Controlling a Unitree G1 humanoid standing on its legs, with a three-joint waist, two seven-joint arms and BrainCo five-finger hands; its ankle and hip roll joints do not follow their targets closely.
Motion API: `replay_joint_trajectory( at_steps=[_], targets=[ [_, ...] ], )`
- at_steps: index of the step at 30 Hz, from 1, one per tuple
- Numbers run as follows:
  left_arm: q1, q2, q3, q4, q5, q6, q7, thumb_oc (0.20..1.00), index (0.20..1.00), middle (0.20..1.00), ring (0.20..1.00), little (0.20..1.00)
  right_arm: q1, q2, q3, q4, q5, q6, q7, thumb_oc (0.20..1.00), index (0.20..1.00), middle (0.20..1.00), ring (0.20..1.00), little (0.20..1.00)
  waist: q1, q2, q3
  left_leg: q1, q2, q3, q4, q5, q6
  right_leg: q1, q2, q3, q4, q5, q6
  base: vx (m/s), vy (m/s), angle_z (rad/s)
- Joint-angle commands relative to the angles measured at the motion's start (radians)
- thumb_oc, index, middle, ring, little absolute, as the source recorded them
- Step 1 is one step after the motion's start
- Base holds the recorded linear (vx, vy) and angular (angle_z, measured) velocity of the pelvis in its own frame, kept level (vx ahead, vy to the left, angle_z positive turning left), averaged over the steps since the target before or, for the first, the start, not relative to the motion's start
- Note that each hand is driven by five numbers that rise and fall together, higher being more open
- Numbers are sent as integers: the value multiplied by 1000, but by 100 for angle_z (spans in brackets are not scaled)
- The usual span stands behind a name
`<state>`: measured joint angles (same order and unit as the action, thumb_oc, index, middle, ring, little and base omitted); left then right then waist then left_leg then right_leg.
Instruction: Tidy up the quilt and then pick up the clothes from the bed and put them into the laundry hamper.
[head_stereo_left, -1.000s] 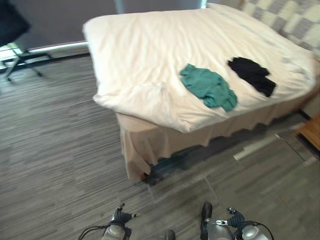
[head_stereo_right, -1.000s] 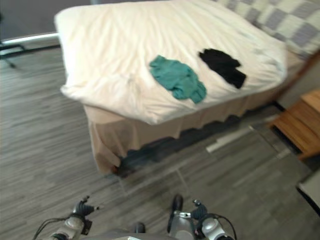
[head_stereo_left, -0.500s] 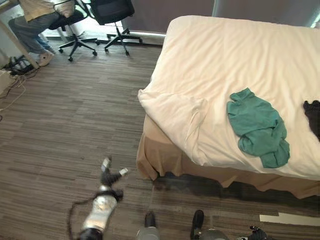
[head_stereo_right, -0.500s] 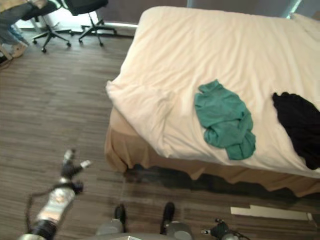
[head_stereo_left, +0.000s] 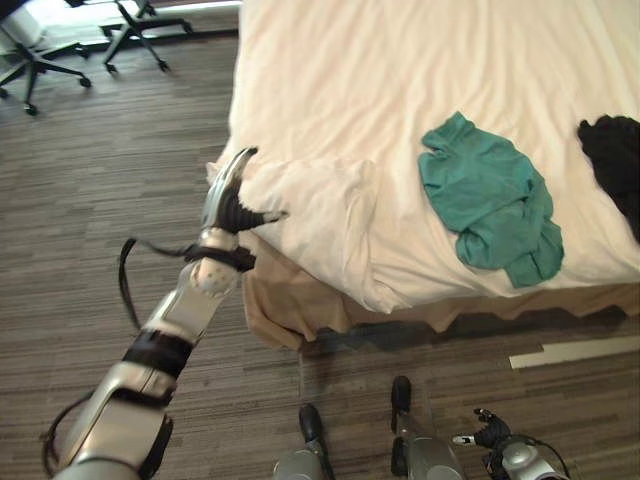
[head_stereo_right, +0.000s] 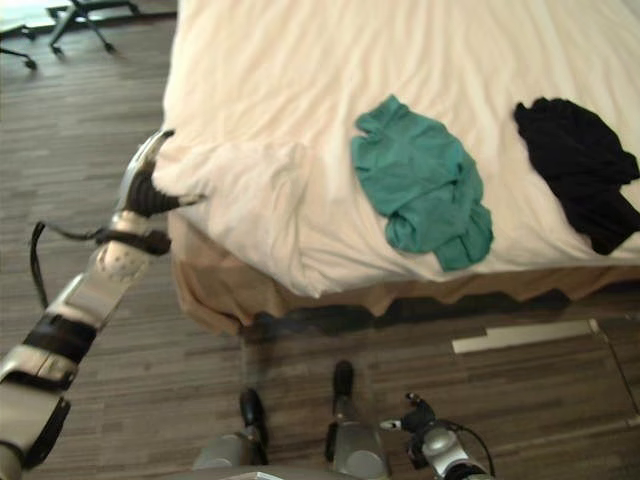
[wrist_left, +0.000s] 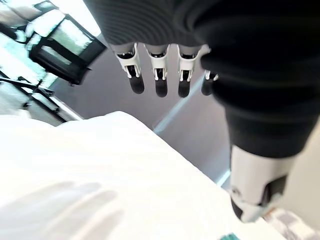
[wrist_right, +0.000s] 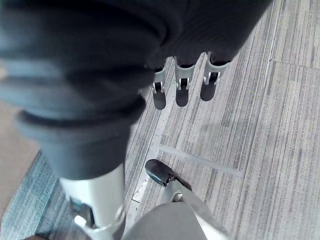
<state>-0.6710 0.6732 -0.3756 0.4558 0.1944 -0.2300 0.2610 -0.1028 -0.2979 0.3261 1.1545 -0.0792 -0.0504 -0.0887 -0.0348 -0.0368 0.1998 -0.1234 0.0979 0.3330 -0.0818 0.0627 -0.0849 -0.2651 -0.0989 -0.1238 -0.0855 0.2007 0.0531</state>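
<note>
A cream quilt (head_stereo_left: 330, 90) covers the bed, and its near left corner (head_stereo_left: 315, 205) is rumpled and folded. My left hand (head_stereo_left: 232, 200) is raised at that corner with its fingers (wrist_left: 156, 75) straight and its thumb pointing onto the cloth; it is open. On the quilt lie a green garment (head_stereo_left: 490, 205) and, farther right, a black garment (head_stereo_right: 575, 165). My right hand (head_stereo_right: 420, 425) hangs low over the floor, its fingers (wrist_right: 181, 87) relaxed and holding nothing.
A tan bed skirt (head_stereo_left: 290, 300) hangs below the quilt down to the grey wood floor (head_stereo_left: 90, 200). Office chairs (head_stereo_left: 130, 25) stand at the far left. A pale strip (head_stereo_left: 575, 352) lies on the floor in front of the bed.
The view has shifted nearer to the bed. My left arm has risen from low over the floor up to the quilt's near left corner. The right hand stays low.
</note>
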Motion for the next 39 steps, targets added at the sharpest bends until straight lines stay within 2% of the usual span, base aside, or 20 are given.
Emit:
replay_joint_trajectory(
  at_steps=[1,3,5,7,8,9,16,17,19,20,21,22,23,26,28,29,31,32,38,39],
  targets=[
    [-161,52,-43,95,110,1,64,1000,1000,1000,1000,1000,-41,-5,44,21,-3,-8,-23,1000,1000,1000,1000,1000,-35,-5,42,-16,49,-54,-5,-23,-37,-6,-110,9,8,-67,173,-62,0,-27],
    [-264,36,-148,193,200,53,60,1000,1000,1000,1000,1000,-43,-6,60,23,-13,-9,-43,1000,1000,1000,1000,1000,-53,-4,63,-35,55,-45,-5,-18,-38,-34,-109,15,12,-64,177,-56,-16,-20],
    [-267,36,-149,195,200,53,61,1000,1000,1000,1000,1000,-43,-5,59,23,-13,-9,-43,1000,1000,1000,1000,1000,-52,-5,60,-39,54,-44,-5,-15,-38,-39,-109,16,12,-62,176,-34,-7,-20],
    [-334,38,-291,275,373,95,12,1000,1000,1000,1000,1000,-18,-6,64,24,-31,-18,-63,1000,1000,1000,1000,1000,-68,1,78,-30,59,-38,-5,-20,-40,-36,-108,16,14,-67,182,-22,11,-17],
    [-333,39,-323,281,421,101,0,294,294,294,294,294,-13,-6,58,22,-30,-22,-70,1000,1000,1000,1000,1000,-67,1,83,-26,60,-36,-5,-20,-41,-35,-109,15,14,-66,182,2,9,-6],
    [-315,27,-359,317,478,110,-19,200,200,200,200,200,-11,-9,43,22,-12,-26,-77,1000,1000,1000,1000,1000,-70,4,88,-14,61,-33,-5,-24,-42,-25,-108,14,17,-72,183,1,2,-6],
    [45,-43,-308,423,513,101,-69,200,200,200,200,200,-82,-74,-63,-11,83,-35,-120,1000,1000,1000,1000,1000,-58,17,73,80,54,-18,-5,-56,-41,61,-102,13,11,-86,174,49,35,-15],
    [106,-53,-285,430,495,98,-59,438,438,438,438,438,-110,-126,-100,-33,107,-41,-131,1000,1000,1000,1000,1000,-54,17,68,95,54,-19,-5,-62,-41,77,-101,15,11,-92,172,64,37,-4],
    [230,-71,-247,441,489,94,-44,771,771,771,771,771,-163,-191,-146,-109,140,-58,-163,1000,1000,1000,1000,1000,-40,19,58,119,53,-23,-5,-71,-41,101,-99,15,10,-99,170,65,48,-1],
    [282,-84,-224,453,483,95,-39,1000,1000,1000,1000,1000,-194,-220,-150,-147,130,-63,-172,1000,1000,1000,1000,1000,-32,18,55,130,53,-24,-5,-74,-40,115,-99,12,9,-103,169,68,35,4],
    [323,-88,-191,464,440,95,-54,1000,1000,1000,1000,1000,-240,-355,-156,-193,160,-144,-95,1000,1000,1000,1000,1000,-14,16,50,141,52,-23,-5,-74,-40,131,-102,8,8,-109,169,67,14,4],
    [389,-90,-160,473,430,80,-53,1000,1000,1000,1000,1000,-334,-370,-126,-295,170,-149,-131,1000,1000,1000,1000,1000,7,17,42,151,53,-34,-5,-75,-41,147,-102,1,8,-114,167,51,15,12],
    [452,-86,-91,506,418,91,-28,1000,1000,1000,1000,1000,-249,-374,-179,-398,143,-87,-144,1000,1000,1000,1000,1000,-11,8,41,159,54,-35,-5,-73,-42,152,-102,-1,9,-113,167,35,34,10],
    [551,-168,91,661,251,121,11,1000,1000,1000,1000,1000,-194,-402,-212,-809,112,-121,-135,1000,1000,1000,1000,1000,-1,-8,41,180,60,-30,-5,-75,-40,165,-94,7,17,-121,161,19,25,5],
    [614,-202,210,728,137,112,19,1000,1000,1000,1000,1000,-197,-391,-191,-889,62,-202,-131,1000,1000,1000,1000,1000,26,-10,54,183,61,-44,-5,-75,-37,174,-91,-3,20,-129,159,-14,-2,-4],
    [624,-194,237,747,125,119,29,1000,1000,1000,1000,1000,-237,-375,-177,-867,40,-206,-149,944,944,944,944,944,38,-13,58,174,61,-51,-5,-69,-35,169,-91,-8,22,-129,157,-45,-29,1],
    [632,-183,263,763,105,120,29,1000,1000,1000,1000,1000,-292,-369,-150,-909,13,-203,-154,294,294,294,294,294,54,-16,64,165,62,-58,-5,-64,-35,162,-90,-12,24,-128,156,-56,-28,26],
    [641,-170,308,779,53,123,42,1000,1000,1000,1000,1000,-420,-377,-94,-990,-17,-192,-156,200,200,200,200,200,88,-24,86,140,63,-73,-5,-53,-34,148,-90,-20,31,-126,154,-92,-30,58],
    [604,-128,260,749,-68,71,55,1000,1000,1000,1000,1000,-1029,-342,178,-806,47,-121,-181,200,200,200,200,200,213,-25,186,-64,73,-145,-5,26,-53,-4,-117,-68,72,-111,148,-119,-8,39],
    [602,-129,261,749,-69,71,55,1000,1000,1000,1000,1000,-1035,-341,182,-801,48,-123,-182,200,200,200,200,200,211,-24,185,-68,73,-146,-5,27,-53,-9,-118,-68,76,-112,148,-195,-12,53]
  ],
)
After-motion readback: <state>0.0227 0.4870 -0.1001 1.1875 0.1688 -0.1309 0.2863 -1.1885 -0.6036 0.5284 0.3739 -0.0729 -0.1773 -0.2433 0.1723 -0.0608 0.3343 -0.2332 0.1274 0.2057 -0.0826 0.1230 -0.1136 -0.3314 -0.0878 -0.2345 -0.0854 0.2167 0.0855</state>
